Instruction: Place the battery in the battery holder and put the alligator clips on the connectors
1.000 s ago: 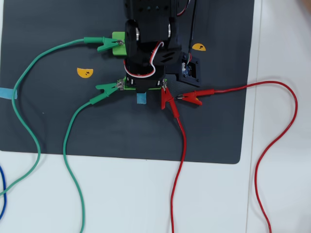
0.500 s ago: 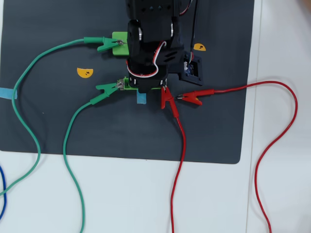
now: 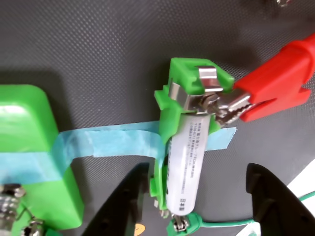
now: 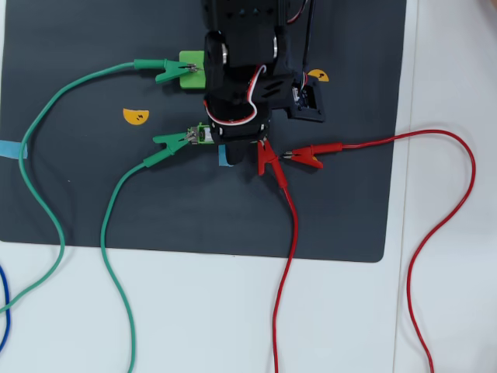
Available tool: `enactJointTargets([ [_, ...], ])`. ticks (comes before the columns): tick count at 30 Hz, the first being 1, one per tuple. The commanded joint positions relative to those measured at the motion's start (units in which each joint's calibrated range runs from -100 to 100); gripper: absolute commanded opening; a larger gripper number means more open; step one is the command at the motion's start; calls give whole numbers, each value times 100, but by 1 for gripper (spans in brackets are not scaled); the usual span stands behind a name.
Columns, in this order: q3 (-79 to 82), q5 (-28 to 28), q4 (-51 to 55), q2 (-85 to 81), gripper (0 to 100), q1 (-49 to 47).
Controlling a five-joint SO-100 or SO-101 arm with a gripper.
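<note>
In the wrist view a white battery [image 3: 184, 164] lies in the green battery holder [image 3: 172, 115]. A red alligator clip [image 3: 278, 81] bites the metal connector [image 3: 204, 101] at the holder's upper end. A green alligator clip [image 3: 183, 225] sits at the lower end; its grip there is cut off by the frame edge. My gripper [image 3: 197, 172] is open and empty, with one black finger [image 3: 125, 201] on each side of the battery's lower half. In the overhead view my arm [image 4: 241, 70] covers most of the holder [image 4: 203, 134], with the green clip [image 4: 171, 141] left of it and the red clip [image 4: 268, 162] below right.
Blue tape [image 3: 113, 142] holds the holder to the black mat [image 4: 78, 194]. A second green clip [image 4: 165, 68] grips a green block [image 4: 190, 68], which also shows in the wrist view [image 3: 29, 147]. A second red clip [image 4: 309, 154] lies loose. Red and green wires trail onto the white table [image 4: 450, 311].
</note>
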Motion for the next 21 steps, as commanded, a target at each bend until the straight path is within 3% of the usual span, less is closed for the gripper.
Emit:
enactJointTargets([
  [1,59,41,317,-586,20,0],
  [7,51,62,833,-1683,19,20],
  [12,51,41,799,-1607,0,202],
  [21,42,62,695,-1335,1,232],
])
